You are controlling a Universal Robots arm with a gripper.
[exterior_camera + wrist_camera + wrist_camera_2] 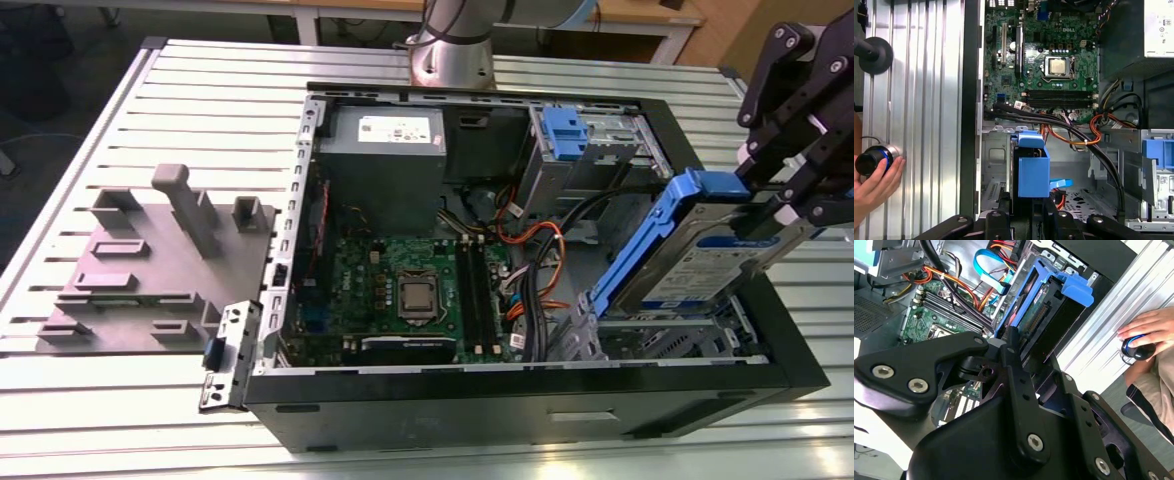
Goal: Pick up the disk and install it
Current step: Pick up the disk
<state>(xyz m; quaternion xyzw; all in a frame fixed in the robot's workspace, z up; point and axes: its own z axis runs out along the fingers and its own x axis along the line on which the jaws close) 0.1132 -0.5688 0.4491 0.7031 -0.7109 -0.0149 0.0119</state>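
Disk (694,265) is held tight by the gripper (785,207), tilted over the metal bay (674,337) in the case (534,397). It likely must go in straight.

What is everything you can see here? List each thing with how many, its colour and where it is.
disk: one, silver-grey in blue carrier, tilted over the drive bay, exterior view's right
computer case: one, black, open, on the table
motherboard: one, green, inside the case
power supply: one, grey, white label, inside the case
spare carrier: one, blue, in the far drive cage
cables: several, black and orange, inside the case
fixture block: one, grey, exterior view's left
table: one, silver, slatted
round device: one, black with blue ring, on the table
hand: one, a person's, on the round device
arm base: one, grey, behind the case
gripper: one, black, gripping the disk
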